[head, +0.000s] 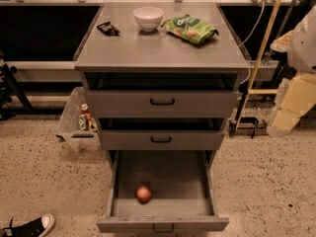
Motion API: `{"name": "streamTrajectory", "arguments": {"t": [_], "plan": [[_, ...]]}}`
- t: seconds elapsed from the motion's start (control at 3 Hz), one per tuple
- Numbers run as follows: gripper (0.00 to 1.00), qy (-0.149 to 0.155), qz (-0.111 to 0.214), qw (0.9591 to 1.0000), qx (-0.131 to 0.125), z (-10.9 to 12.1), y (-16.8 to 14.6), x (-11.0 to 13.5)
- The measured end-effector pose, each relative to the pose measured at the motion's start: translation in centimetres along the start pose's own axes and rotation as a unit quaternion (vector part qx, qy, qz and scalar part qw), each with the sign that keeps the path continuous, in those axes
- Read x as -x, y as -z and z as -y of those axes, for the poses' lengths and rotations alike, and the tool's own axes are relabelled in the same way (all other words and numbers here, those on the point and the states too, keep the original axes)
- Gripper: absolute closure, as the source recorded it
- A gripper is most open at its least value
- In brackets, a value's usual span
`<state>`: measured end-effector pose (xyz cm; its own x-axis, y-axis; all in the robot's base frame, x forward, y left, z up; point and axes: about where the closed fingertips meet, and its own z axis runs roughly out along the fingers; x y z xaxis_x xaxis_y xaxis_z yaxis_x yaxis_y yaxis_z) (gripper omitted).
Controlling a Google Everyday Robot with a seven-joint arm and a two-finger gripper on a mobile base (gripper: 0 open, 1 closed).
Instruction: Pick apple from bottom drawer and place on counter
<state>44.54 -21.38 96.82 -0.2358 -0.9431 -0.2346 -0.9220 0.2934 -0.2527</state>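
Bottom drawer (163,224) holds apple (143,193) (jaws right).

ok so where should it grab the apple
Grip the apple across its middle, probably coming from above: it is round and lies alone on the floor of the open bottom drawer, walls hemming its sides. The gripper is partly in view, below the arm at right.
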Motion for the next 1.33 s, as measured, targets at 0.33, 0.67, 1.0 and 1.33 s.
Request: {"name": "streamTrajectory", "arguments": {"t": [0.33, 0.67, 1.0, 1.33], "plan": [[0.00, -0.029, 0.046, 0.9983, 0.021, -1.1, -4.8, -0.1], [0.00, -0.058, 0.128, 0.9876, 0.071, -4.3, -12.6, 0.5], [0.00, -0.077, 0.177, 0.9798, 0.054, -3.4, -14.5, 2.1], [0.00, -0.077, 0.177, 0.9798, 0.054, -3.4, -14.5, 2.1]]}}
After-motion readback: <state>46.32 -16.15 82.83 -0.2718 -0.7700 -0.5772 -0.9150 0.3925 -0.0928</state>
